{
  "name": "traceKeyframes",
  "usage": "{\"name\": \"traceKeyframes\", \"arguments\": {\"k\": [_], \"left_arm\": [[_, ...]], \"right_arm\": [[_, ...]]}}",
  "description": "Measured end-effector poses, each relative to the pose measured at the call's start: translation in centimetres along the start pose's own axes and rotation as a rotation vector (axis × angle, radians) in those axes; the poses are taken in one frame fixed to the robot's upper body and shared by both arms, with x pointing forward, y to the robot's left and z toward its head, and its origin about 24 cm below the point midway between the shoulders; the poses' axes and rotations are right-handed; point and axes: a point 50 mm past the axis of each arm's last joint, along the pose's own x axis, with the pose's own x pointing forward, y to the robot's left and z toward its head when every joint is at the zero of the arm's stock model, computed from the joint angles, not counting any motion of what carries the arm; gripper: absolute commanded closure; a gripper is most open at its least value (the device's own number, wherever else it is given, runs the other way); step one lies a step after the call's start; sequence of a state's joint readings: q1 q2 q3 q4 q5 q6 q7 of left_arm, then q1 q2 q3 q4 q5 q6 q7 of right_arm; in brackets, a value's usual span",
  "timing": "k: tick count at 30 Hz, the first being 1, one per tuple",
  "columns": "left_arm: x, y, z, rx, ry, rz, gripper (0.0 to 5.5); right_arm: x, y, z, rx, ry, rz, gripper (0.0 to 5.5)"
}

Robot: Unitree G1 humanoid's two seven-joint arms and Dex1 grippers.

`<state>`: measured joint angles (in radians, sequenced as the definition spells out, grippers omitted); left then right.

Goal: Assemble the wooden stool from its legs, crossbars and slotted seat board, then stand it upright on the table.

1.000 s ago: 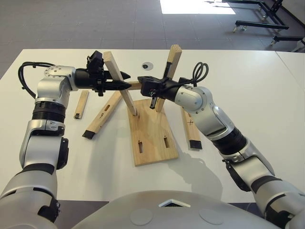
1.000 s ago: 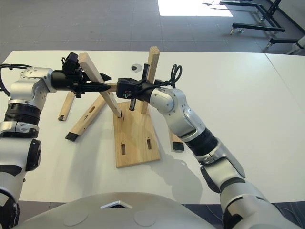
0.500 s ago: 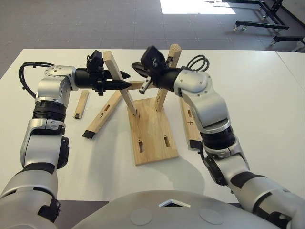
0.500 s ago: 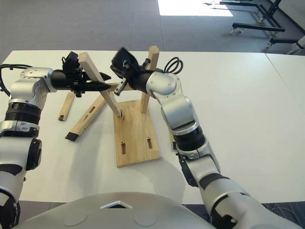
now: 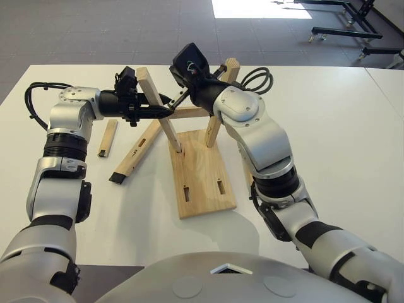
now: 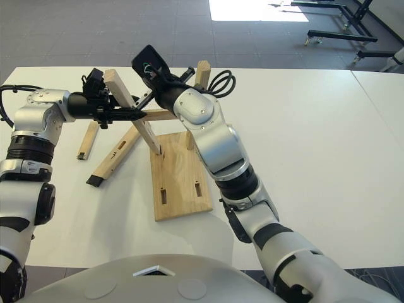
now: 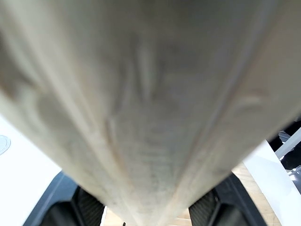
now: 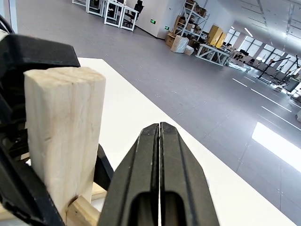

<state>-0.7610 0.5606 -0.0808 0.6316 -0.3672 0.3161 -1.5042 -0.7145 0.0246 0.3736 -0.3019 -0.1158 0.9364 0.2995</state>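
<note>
The seat board [image 5: 201,183] lies flat on the table [image 5: 328,126]. A tilted leg [image 5: 168,132] and a second leg [image 5: 214,128] stand in its far slots, with a crossbar [image 5: 192,113] between them. The left claw [image 5: 161,110] clamps the tilted leg. The right claw [image 8: 160,141], pinched shut and empty, hovers by the crossbar. A loose leg [image 5: 136,151] and a short bar [image 5: 108,138] lie unfitted, so roughly half the job looks undone.

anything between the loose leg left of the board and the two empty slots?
Nothing visible. The loose leg lies flat on the table beside the seat board; bare tabletop lies between them, and both near slots are open.
</note>
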Motion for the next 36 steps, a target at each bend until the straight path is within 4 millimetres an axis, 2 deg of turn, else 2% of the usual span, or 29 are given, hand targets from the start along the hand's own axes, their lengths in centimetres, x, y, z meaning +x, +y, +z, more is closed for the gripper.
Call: {"name": "traceKeyframes", "arguments": {"k": [5,12,17,19,24,26,30,33,35,36], "left_arm": [[0.0,0.0,0.0,0.002,0.000,0.000,3.48],[0.0,0.0,0.0,0.007,0.000,0.001,3.48],[0.0,0.0,0.0,0.007,0.000,0.001,3.48],[0.0,0.0,0.0,0.007,0.000,0.001,3.48],[0.0,0.0,0.0,0.008,0.000,0.002,3.48],[0.0,-0.1,0.0,0.010,0.000,0.003,3.48],[0.0,-0.1,0.0,0.015,0.001,0.005,3.48],[0.0,-0.2,0.0,0.015,0.002,0.006,3.48],[0.0,-0.2,0.0,0.016,0.003,0.006,3.48],[0.1,-0.2,0.1,0.016,0.003,0.006,3.48]], "right_arm": [[0.2,0.3,0.6,-0.025,-0.015,-0.031,5.48],[0.0,-1.3,-0.1,-0.105,0.000,-0.098,5.48],[0.3,-0.6,-0.6,-0.120,0.009,-0.069,5.48],[0.1,-0.2,-1.6,-0.130,0.032,-0.055,5.48],[-1.4,0.2,-6.7,-0.196,0.167,-0.047,5.48],[-1.7,0.0,-7.2,-0.240,0.162,-0.053,5.48],[-1.6,0.2,-7.3,-0.253,0.151,-0.052,5.48],[-1.3,0.2,-7.0,-0.185,0.153,-0.050,5.48],[-1.0,0.1,-6.3,-0.138,0.141,-0.037,5.48],[-0.7,-0.2,-5.3,-0.124,0.118,-0.047,5.48]]}}
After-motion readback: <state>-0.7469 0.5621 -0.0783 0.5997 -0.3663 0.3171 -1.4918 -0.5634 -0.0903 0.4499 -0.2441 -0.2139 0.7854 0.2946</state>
